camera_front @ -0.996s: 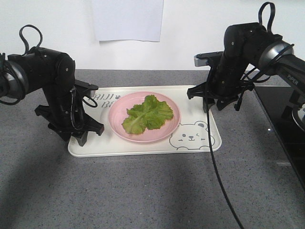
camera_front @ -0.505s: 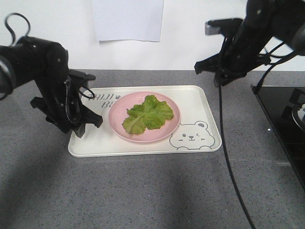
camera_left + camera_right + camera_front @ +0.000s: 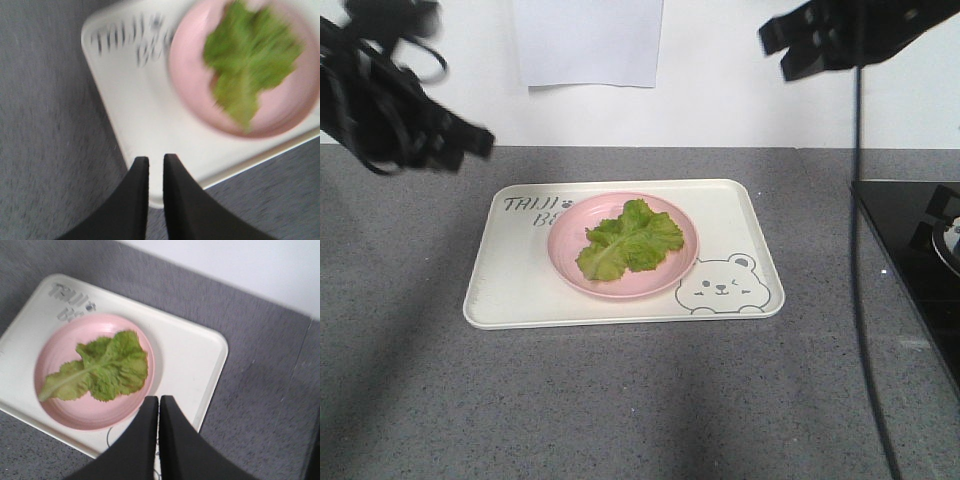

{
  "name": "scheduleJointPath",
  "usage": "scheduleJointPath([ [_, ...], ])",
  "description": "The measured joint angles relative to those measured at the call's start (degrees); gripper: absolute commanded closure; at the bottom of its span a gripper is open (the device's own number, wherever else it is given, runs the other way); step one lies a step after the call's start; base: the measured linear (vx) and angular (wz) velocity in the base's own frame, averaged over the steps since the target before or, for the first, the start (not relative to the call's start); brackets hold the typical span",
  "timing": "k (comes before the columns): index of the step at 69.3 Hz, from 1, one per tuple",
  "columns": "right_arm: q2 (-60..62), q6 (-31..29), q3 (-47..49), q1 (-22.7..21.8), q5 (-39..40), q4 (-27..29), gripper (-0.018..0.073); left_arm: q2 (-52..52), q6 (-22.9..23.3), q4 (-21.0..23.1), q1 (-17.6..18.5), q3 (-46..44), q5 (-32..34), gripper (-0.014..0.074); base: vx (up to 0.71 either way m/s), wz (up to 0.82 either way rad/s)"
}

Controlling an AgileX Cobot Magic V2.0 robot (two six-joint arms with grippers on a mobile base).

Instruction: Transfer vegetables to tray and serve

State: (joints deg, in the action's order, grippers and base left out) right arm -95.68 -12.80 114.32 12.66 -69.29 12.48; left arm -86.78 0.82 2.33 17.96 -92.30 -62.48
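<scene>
1. At the far left of the front view, the left gripper [image 3: 455, 140] now hangs high above the grey counter [image 3: 620, 400]; a second ago it stood low at the tray's left edge, half a second ago it was already rising; its wrist view shows the two black fingers [image 3: 136, 200] nearly together with only a thin slit between them and nothing held.

2. Just right of that, the tray [image 3: 510, 290] lies flat on the counter, in the same place as in both earlier views; its lettering and winking bear face are uncovered now that both arms have pulled away.

3. On the tray's middle sits the round pink plate [image 3: 565, 265], and the vegetables [image 3: 630, 240] lie on that plate, a crinkly green leaf with its pale rib pointing toward the front left; neither has shifted.

4. At the upper right, the right gripper [image 3: 790, 45] has climbed from beside the tray's right edge to near the top of the frame; its fingers [image 3: 145, 445] are pressed together and empty.

5. At the right margin a dark stovetop [image 3: 920, 260] is partly visible.

6. My reading: with the leaf resting on the tray via the plate and both arms lifted clear, the transfer looks done; what remains, if anything, is the serving.
</scene>
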Motion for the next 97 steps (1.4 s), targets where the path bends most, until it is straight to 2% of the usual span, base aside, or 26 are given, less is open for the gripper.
scheduleJointPath([
  [10, 7.0, -4.1, -1.5, 0.0, 1.7, 2.5, 0.0565, 12.4, -0.8, 3.6, 0.0, 5.9, 8.9, 0.0583, 0.00, 0.00],
  [18, 15.4, -8.3, -11.5, 0.0, 8.4, 5.8, 0.0565, 23.5, -1.6, 4.1, 0.0, 16.1, 18.3, 0.0583, 0.00, 0.00],
  [30, 33.0, -14.8, -41.4, 0.0, 23.3, 8.4, 0.0565, 38.4, -2.6, 4.2, 0.0, 35.3, 27.0, 0.0583, 0.00, 0.00],
  [41, 49.8, -16.2, -70.0, 0.0, 37.6, 8.5, 0.0565, 50.0, -2.9, 4.3, 0.0, 52.9, 33.8, 0.0583, 0.00, 0.00],
  [53, 62.9, -15.1, -89.4, 0.0, 45.6, 8.8, 0.0565, 56.3, -2.9, 4.3, 0.0, 66.4, 40.5, 0.0583, 0.00, 0.00],
  [61, 67.5, -14.7, -94.7, 0.0, 49.1, 8.9, 0.0565, 57.0, -2.8, 4.4, 0.0, 69.7, 43.5, 0.0583, 0.00, 0.00],
  [74, 69.2, -14.5, -95.6, 0.0, 50.9, 9.3, 0.0565, 57.1, -2.8, 4.4, 0.0, 70.2, 46.6, 0.0583, 0.00, 0.00],
  [97, 69.2, -14.5, -95.7, 0.0, 50.9, 9.5, 0.0565, 57.1, -2.8, 4.4, 0.0, 70.2, 46.7, 0.0583, 0.00, 0.00],
])
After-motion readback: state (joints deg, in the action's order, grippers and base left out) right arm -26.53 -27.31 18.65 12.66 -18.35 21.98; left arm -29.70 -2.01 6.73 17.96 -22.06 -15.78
